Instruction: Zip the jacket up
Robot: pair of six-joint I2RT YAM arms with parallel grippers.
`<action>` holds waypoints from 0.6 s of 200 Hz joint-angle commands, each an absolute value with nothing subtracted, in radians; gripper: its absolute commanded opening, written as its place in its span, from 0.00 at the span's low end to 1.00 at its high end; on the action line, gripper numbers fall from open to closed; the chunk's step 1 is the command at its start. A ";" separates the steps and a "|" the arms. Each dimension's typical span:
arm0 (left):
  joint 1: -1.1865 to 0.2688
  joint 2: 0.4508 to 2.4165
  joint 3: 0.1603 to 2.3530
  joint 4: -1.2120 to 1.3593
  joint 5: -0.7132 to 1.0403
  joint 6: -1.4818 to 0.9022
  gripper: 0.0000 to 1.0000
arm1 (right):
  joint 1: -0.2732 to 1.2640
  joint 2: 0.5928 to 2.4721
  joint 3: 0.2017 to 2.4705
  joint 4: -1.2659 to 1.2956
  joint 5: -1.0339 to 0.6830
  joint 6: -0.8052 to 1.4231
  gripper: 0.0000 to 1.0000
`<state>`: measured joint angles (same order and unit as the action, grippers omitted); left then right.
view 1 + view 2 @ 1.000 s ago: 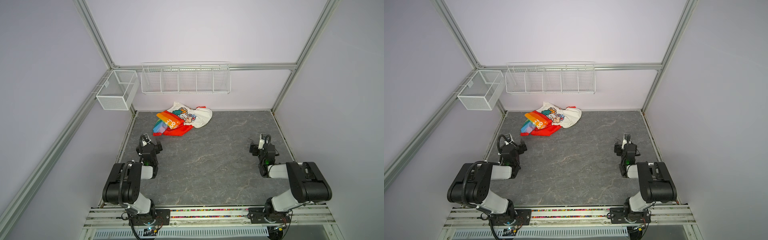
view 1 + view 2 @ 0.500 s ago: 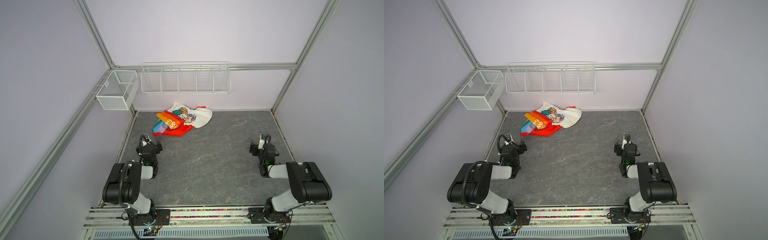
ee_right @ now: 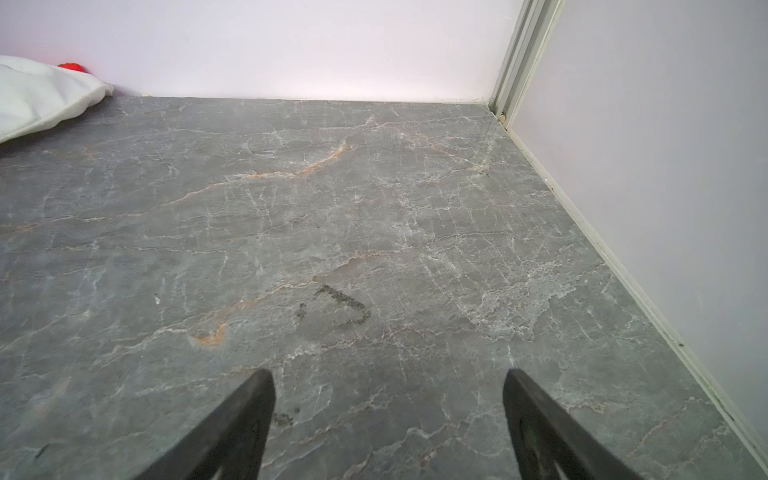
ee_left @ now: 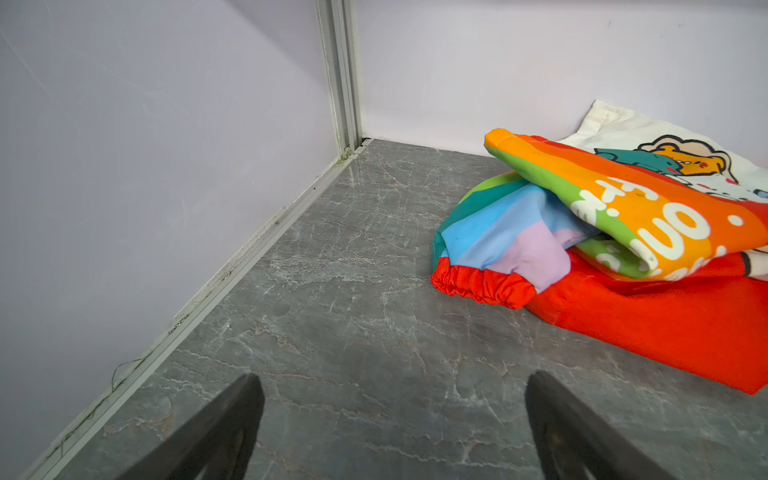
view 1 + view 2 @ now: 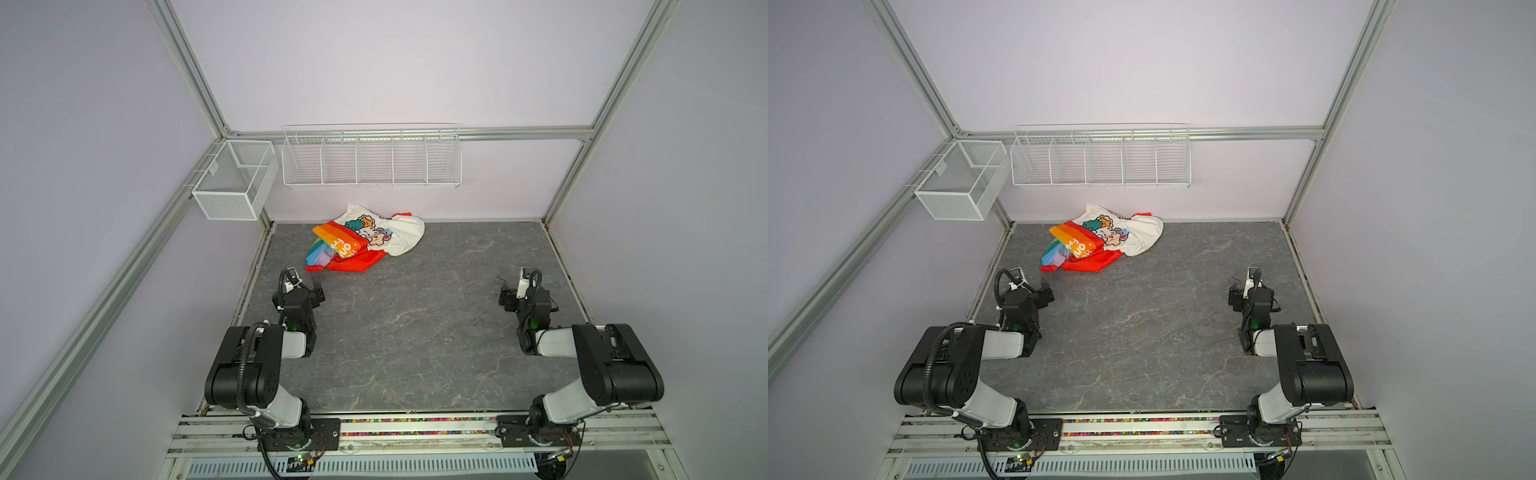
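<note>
The jacket (image 5: 365,239) (image 5: 1102,241) lies crumpled at the back left of the grey table, against the rear wall: a rainbow half with white lettering over red fabric, a white half with cartoon animals behind. Its zipper does not show. In the left wrist view the jacket (image 4: 615,249) shows a red cuff turned toward me. My left gripper (image 5: 301,280) (image 4: 392,388) rests open a short way in front of it, nothing between its fingers. My right gripper (image 5: 519,284) (image 3: 388,384) stands open over bare table near the right wall, far from the jacket (image 3: 37,95).
A white wire shelf (image 5: 372,160) hangs on the rear wall above the jacket. A white mesh basket (image 5: 232,180) hangs on the left frame. Walls and aluminium frame posts (image 4: 340,79) close in the grey marble-patterned table (image 5: 415,324) on three sides.
</note>
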<state>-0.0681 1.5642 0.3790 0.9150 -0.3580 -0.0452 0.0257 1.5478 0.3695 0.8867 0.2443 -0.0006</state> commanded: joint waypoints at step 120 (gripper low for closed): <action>-0.067 1.483 0.409 0.833 -0.348 -0.050 0.99 | 0.022 1.473 0.349 0.896 0.278 0.005 0.89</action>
